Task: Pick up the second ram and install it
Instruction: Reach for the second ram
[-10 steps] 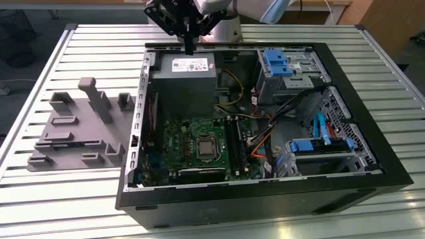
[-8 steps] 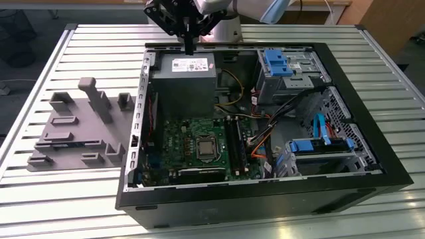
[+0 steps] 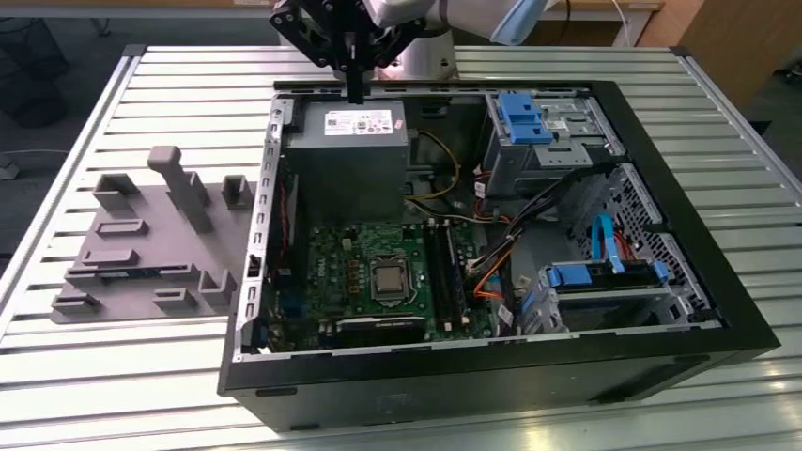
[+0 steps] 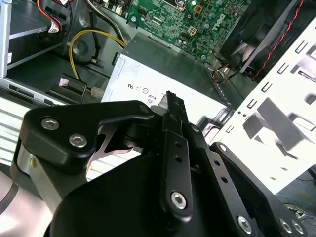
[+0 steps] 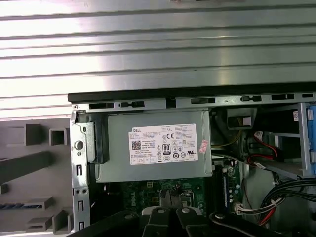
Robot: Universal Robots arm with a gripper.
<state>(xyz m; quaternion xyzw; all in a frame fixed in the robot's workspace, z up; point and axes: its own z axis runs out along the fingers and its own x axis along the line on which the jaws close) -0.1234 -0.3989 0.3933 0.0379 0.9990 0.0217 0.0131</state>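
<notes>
1. Gripper [image 4: 169,96] has its fingers drawn together with nothing seen between them, and hangs above the grey power supply [image 3: 347,155] at the far end of the open computer case [image 3: 501,387]
2. Second ram [image 3: 131,273], a thin strip, sits in the grey fixture [image 3: 157,216] on the slatted tabletop [image 3: 100,376], beside the case at the exterior view's left, well apart from the gripper

The gripper [image 3: 357,94] hangs downward — fingers [image 5: 165,200] pressed together.
</notes>
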